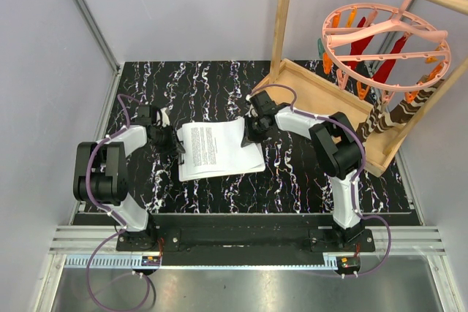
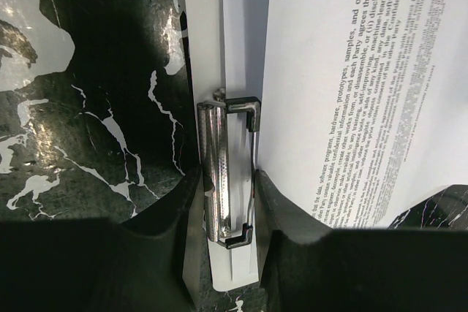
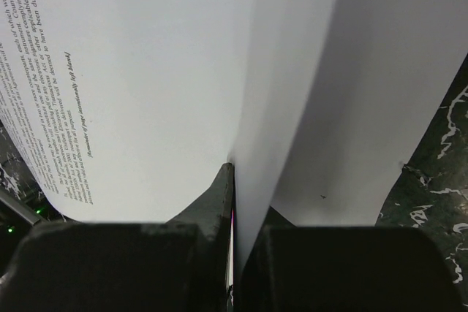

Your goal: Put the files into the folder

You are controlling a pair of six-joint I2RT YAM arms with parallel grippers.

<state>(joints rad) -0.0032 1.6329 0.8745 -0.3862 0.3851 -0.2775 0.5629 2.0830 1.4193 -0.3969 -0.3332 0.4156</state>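
The folder (image 1: 227, 164), a flat white board, lies on the black marble table. Its metal clip (image 2: 219, 158) is on the left short edge. My left gripper (image 1: 174, 142) has a finger on each side of the clip and is shut on it (image 2: 225, 206). One file (image 1: 210, 142), a white sheet with printed text, lies over the board, its left edge just beside the clip (image 2: 351, 71). My right gripper (image 1: 256, 128) is shut on the sheet's right edge and holds it lifted and curled (image 3: 235, 202). The printed side shows in the right wrist view (image 3: 146, 71).
A shallow wooden tray (image 1: 322, 93) sits at the back right, just behind my right arm. A wooden rack (image 1: 284, 12) stands over it, carrying a pink round peg hanger (image 1: 384, 38). Grey walls close the left and back sides.
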